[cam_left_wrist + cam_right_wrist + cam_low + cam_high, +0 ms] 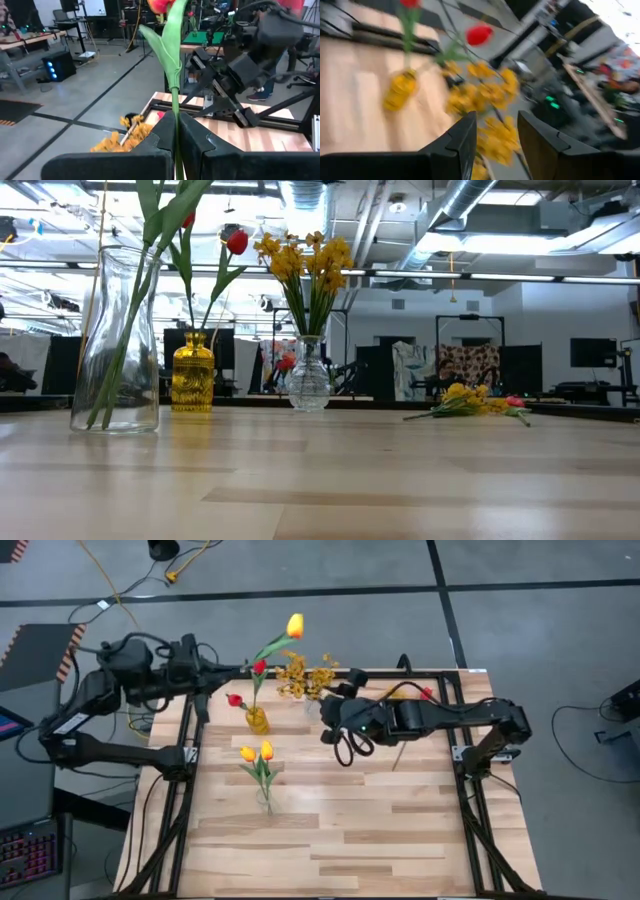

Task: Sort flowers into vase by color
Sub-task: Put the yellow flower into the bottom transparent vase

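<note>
Clamped fingers of the left gripper pinch the green stem of a yellow-orange tulip, held beyond the table's far edge, left of centre. Just nearer on the light wooden table, an amber glass vase holds red tulips. Right of it, a clear round vase carries a spray of mustard-yellow blossoms. A tall clear glass vase nearer the middle holds two yellow-orange tulips. The right gripper hovers beside the blossoms with its fingers spread apart around nothing. More loose flowers lie at the far right.
</note>
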You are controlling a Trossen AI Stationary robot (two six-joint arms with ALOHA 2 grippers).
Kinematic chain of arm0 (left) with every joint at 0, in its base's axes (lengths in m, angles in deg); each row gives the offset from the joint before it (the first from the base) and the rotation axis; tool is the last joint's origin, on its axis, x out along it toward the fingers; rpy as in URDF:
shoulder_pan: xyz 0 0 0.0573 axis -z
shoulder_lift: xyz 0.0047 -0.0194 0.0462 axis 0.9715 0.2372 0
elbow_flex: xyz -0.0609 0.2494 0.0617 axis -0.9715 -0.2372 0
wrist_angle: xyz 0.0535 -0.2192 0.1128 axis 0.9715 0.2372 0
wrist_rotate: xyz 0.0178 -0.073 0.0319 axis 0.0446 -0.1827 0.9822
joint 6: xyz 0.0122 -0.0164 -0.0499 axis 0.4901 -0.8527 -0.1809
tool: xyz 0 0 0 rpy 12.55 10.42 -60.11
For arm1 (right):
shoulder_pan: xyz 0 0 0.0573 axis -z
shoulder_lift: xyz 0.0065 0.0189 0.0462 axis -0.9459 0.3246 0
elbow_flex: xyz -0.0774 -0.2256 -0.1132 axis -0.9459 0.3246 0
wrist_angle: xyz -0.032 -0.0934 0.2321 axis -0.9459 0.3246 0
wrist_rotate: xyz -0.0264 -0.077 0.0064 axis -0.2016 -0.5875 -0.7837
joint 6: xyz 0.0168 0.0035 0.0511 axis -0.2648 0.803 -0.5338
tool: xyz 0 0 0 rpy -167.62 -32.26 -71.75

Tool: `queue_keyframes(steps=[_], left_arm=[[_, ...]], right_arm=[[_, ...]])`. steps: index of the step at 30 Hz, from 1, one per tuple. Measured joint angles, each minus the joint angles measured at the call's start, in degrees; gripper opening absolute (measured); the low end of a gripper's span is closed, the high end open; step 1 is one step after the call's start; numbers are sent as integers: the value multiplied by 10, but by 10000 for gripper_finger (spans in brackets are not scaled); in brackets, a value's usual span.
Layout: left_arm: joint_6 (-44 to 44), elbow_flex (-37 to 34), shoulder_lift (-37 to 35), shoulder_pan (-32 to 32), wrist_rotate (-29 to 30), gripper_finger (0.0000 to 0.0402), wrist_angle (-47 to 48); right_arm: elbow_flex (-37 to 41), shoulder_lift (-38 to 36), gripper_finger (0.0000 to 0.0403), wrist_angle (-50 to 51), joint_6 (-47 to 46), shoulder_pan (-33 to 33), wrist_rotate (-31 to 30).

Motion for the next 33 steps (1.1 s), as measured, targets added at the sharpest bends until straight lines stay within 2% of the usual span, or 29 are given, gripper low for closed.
queue_keyframes(steps=[4,8,12,21,24,29,33], left_arm=[[-11,-50,-35,16,2,0,-21],[-13,-116,-62,34,0,0,-85],[-14,-182,-74,52,-12,0,-152],[26,-295,-65,91,-34,0,-341],[33,-302,-58,98,-34,0,-355],[43,-302,-38,103,-34,0,-371],[43,-302,-28,103,-34,0,-375]], right_arm=[[0,1,169,-82,-1,17,117],[0,0,169,-163,-31,40,244],[0,0,169,-190,-56,59,328],[0,1,169,-209,-90,68,342],[0,1,169,-228,-73,64,352],[0,1,169,-257,-56,58,402],[0,1,169,-267,-55,57,408]])
